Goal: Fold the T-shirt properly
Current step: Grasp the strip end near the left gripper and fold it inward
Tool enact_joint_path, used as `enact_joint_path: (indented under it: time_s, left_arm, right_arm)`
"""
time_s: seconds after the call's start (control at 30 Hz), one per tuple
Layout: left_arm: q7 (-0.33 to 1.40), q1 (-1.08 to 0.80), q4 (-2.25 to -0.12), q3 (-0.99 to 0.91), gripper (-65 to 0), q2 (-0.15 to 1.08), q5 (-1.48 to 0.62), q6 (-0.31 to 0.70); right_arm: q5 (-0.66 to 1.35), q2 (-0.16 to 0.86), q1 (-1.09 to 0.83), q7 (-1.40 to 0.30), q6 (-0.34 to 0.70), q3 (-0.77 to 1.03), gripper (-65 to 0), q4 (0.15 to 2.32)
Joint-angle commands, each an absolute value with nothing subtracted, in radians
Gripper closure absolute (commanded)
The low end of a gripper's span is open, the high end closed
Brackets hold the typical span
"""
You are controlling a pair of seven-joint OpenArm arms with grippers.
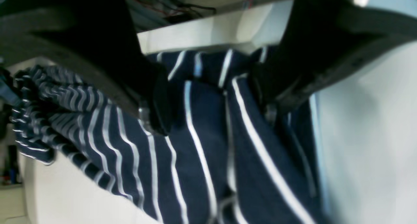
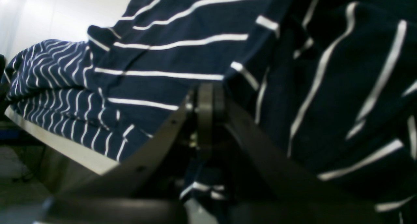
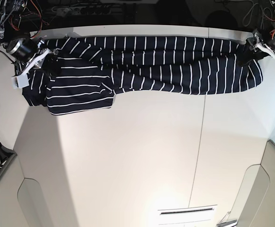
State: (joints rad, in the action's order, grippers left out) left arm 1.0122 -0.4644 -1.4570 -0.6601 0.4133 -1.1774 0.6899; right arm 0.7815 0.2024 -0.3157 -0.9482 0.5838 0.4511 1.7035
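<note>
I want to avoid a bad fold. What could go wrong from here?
1. The left hand is open over the T-shirt, so that end may stay behind if the right hand, shut on the T-shirt, pulls.
2. The cloth lies bunched along the far table edge and may slide off.

A broad white table [image 3: 142, 161] fills most of the base view, a thin seam [image 3: 197, 161] running down it. Red and black cables [image 3: 19, 9] lie in the dark strip beyond its far edge. Bright light glares near its front edge.
</note>
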Motion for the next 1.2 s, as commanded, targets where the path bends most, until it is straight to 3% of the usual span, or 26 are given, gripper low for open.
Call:
enact_joint_path:
  time_s: [0.0,0.17,0.2,0.43,0.77,0.97,1.17]
  left_arm:
    - [1.017,-0.466,-1.468,-0.646,-33.8,0.429,-1.187,0.698]
    - [0.989,-0.464,-1.468,-0.602,-2.7,0.429,-1.186,0.698]
    - [0.982,-0.460,-1.468,-0.603,0.0,0.430,-1.187,0.698]
    - [0.986,-0.414,-1.532,-0.687,0.0,0.433,-1.192,0.698]
    - [1.059,-0.456,-1.913,-0.698,0.0,0.432,-1.193,0.698]
    - [1.053,-0.465,-2.098,-0.527,0.0,0.432,-1.147,0.698]
    - [0.905,-0.465,-2.118,-0.236,0.0,0.430,-0.875,0.698]
  right_arm:
    - [0.801,0.213,-0.311,-0.940,0.591,0.455,0.0,1.718]
    - [0.806,0.213,-0.311,-0.944,0.591,0.455,0.0,1.718]
    - [0.812,0.213,-0.311,-0.944,0.591,0.455,0.0,1.718]
    - [0.854,0.214,-0.311,-0.963,0.591,0.456,0.0,1.726]
    - [0.857,0.213,-0.310,-0.967,0.591,0.457,0.0,1.731]
    - [0.857,0.213,-0.311,-0.971,0.591,0.457,0.0,1.731]
    - [0.910,0.213,-0.310,-0.985,0.593,0.476,0.0,1.734]
